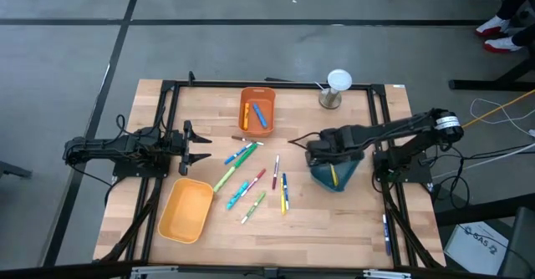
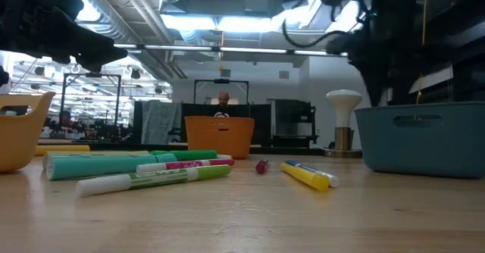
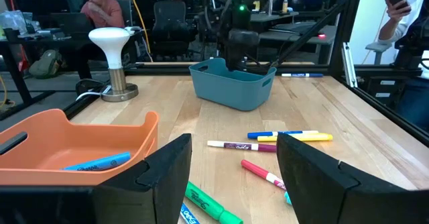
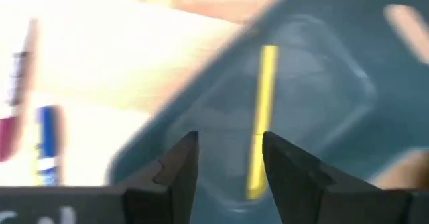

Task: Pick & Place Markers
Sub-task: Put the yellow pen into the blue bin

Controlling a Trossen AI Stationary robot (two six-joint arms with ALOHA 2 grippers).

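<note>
I am looking down on the pale wooden table with its black frame rails. The left arm waits at the left edge, its left gripper pointing inward with the fingers spread wide and nothing between them. The right arm reaches in from the right, and its right gripper hangs over the back left part of the teal plastic bin. From the right wrist view I see the two dark fingers parted with a gap, gripping nothing; a yellow marker lies on the floor of the teal bin below them.

At the front left of the table sits an empty-looking yellow-orange plastic bin. Toward the back, an orange plastic bin holds a blue marker and an orange one beside it. A small white mushroom-shaped lamp on a metal base stands at the back, to the right of the orange bin.

The loose markers, green, blue, pink, yellow and white-barrelled, lie scattered on the table middle, between the two grippers.
</note>
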